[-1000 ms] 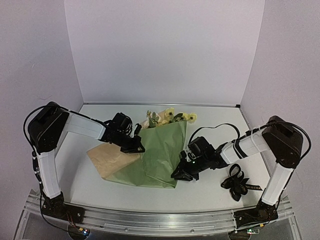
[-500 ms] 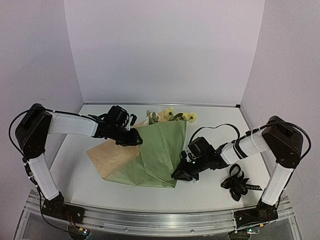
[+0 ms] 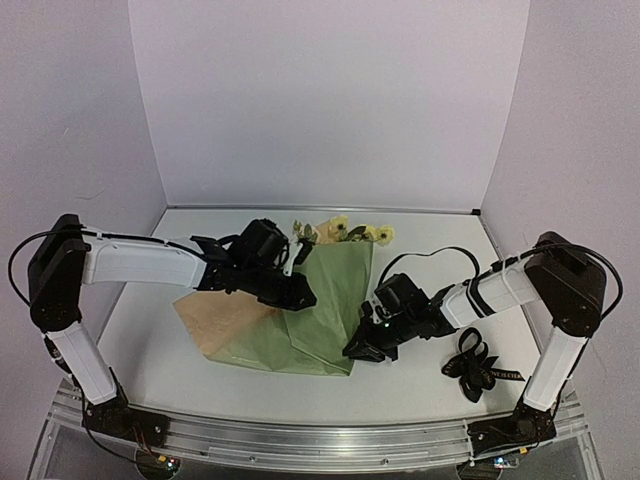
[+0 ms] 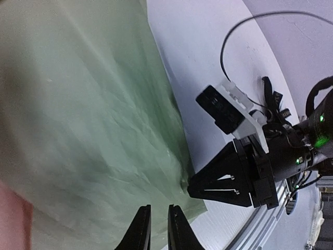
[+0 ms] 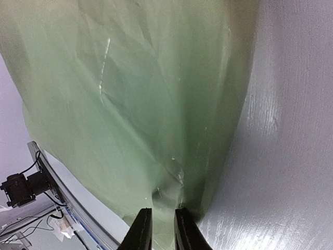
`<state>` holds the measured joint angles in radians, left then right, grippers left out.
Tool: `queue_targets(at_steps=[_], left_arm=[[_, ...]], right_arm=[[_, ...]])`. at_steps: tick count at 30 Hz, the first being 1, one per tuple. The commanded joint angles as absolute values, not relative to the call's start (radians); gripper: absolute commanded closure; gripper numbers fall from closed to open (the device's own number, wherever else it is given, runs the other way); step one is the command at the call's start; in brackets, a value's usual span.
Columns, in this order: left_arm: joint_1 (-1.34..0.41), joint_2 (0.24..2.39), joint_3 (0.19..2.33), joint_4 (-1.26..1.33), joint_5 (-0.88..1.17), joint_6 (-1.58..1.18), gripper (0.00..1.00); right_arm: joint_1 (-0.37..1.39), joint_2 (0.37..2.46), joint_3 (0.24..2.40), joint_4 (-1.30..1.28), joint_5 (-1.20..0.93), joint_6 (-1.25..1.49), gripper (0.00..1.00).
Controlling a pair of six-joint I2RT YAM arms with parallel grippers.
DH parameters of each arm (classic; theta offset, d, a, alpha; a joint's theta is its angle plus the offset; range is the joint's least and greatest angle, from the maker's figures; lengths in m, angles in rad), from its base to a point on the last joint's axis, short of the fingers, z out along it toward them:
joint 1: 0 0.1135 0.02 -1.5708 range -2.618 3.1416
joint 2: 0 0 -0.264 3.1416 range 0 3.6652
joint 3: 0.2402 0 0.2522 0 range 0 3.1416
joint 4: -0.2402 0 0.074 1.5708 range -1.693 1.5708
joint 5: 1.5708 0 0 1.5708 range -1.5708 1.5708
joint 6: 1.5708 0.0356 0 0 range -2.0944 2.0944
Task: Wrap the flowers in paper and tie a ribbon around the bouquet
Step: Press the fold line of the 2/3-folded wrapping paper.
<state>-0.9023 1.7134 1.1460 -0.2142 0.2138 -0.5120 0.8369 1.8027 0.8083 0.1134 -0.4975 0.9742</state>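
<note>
Two arms meet over the paper [image 3: 330,300], which lies olive face up on the worktop [image 3: 410,395], with the flowers [image 3: 342,232] showing past its far rim. The right pincer [image 3: 362,352] pinches the sheet's near right edge, puckering it. The left pincer [image 3: 300,297] hangs over the sheet's left part, jaws a narrow slit apart, with nothing between them. The ribbon [image 3: 476,370] lies bunched at the right, apart from the paper.

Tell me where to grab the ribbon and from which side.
Probably take the ribbon by its bunched loops, straight down from above. The loops stand up off the table, so there is something to close around; the lettered tail lies flat, harder to pinch. It sits apart from the paper.
</note>
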Motion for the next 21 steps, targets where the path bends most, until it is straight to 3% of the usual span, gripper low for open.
queue_targets(at_steps=[1,10,21], left_arm=[[-0.927,1.794,1.107,-0.113,0.373,-0.520,0.89],[-0.930,1.917,1.056,-0.097,0.358,-0.560,0.97],[-0.930,1.930,1.034,-0.090,0.340,-0.589,1.00]], right_arm=[[0.850,1.790,0.823,0.048,-0.454,0.969,0.81],[0.876,1.741,0.854,0.003,-0.491,0.945,0.80],[0.934,1.741,0.848,-0.024,-0.504,0.959,0.79]])
